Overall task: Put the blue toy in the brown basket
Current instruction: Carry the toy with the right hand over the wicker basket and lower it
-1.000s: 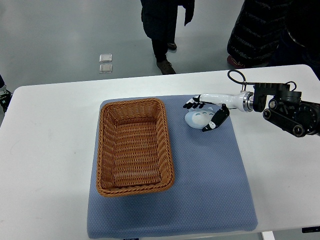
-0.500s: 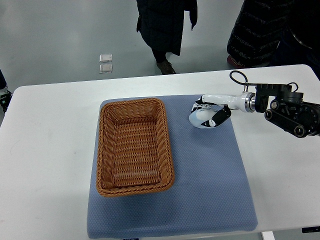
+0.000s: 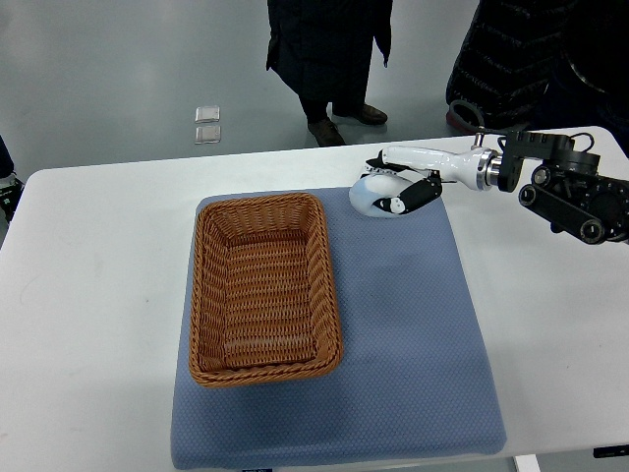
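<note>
the right hand (image 3: 398,187) hides much of the blue toy (image 3: 371,196), fingers (image 3: 413,195) gripping it; pale, rounded, right of the brown basket's (image 3: 263,287) far corner.

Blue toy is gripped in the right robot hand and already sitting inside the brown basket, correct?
Not quite. The right robot hand does grip the blue toy, but the top view shows the toy outside the brown basket, held to the right of its far right corner, over the blue mat. The basket holds nothing.
</note>
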